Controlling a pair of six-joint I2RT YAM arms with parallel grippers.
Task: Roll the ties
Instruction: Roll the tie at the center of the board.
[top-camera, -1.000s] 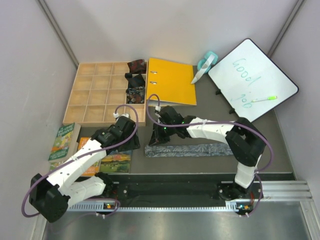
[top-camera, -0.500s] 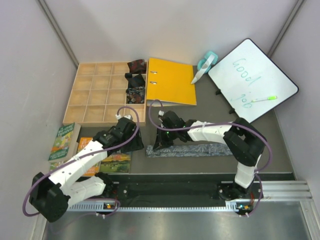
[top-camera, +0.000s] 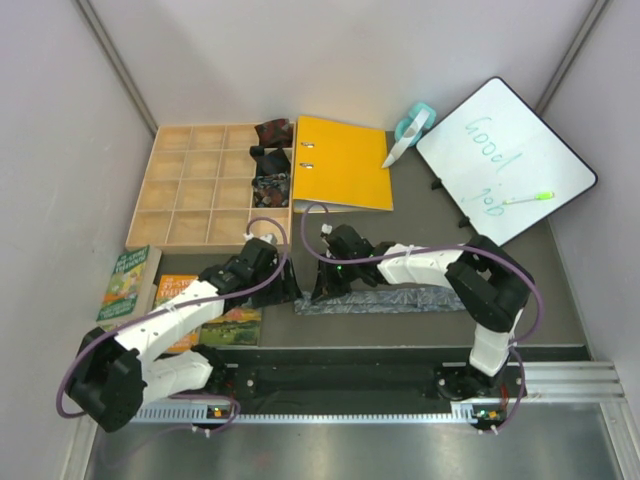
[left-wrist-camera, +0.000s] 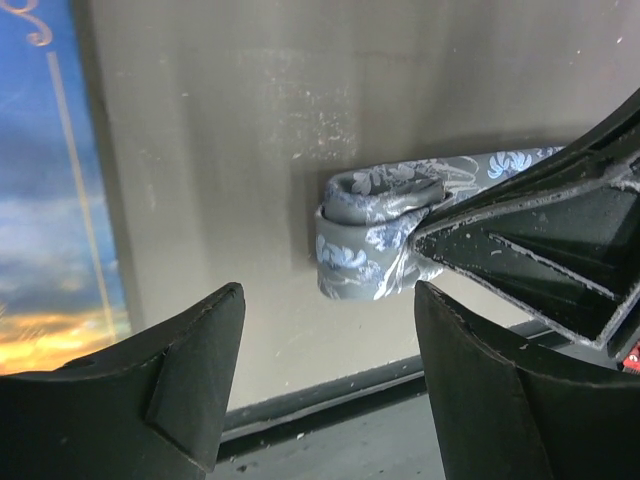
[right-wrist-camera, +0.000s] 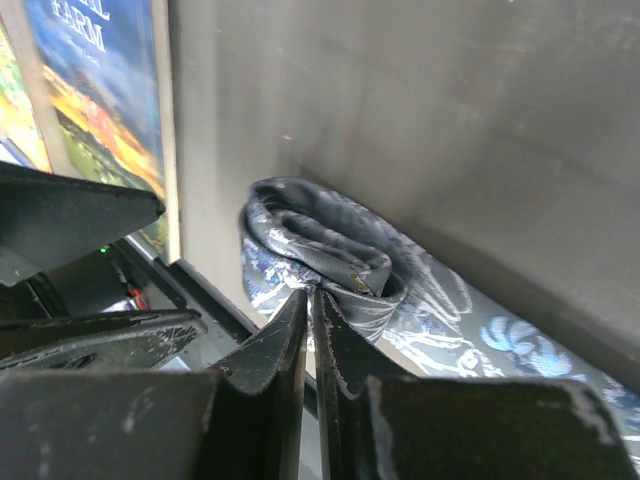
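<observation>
A silvery grey-blue patterned tie (top-camera: 385, 299) lies flat along the table's near side, its left end wound into a small roll (right-wrist-camera: 318, 243). My right gripper (right-wrist-camera: 310, 300) is shut, its tips pinching the roll's edge. My left gripper (left-wrist-camera: 328, 295) stands open just left of the roll (left-wrist-camera: 372, 236), with nothing between its fingers. In the top view the two grippers, the left one (top-camera: 286, 288) and the right one (top-camera: 325, 284), face each other across the roll. A dark red (top-camera: 273, 131), a black (top-camera: 269, 159) and a dark speckled (top-camera: 270, 188) rolled tie sit in the tray's right column.
The wooden grid tray (top-camera: 190, 190) stands at the back left, an orange binder (top-camera: 345, 165) beside it. A whiteboard (top-camera: 505, 160) and a tape dispenser (top-camera: 412, 125) are at the back right. Books (top-camera: 125, 283) lie under the left arm. A dark rail (top-camera: 400, 352) borders the table's near edge.
My left gripper has moved right, close to the rolled end, and has opened wider. The right gripper and the tie's left end have shifted slightly right.
</observation>
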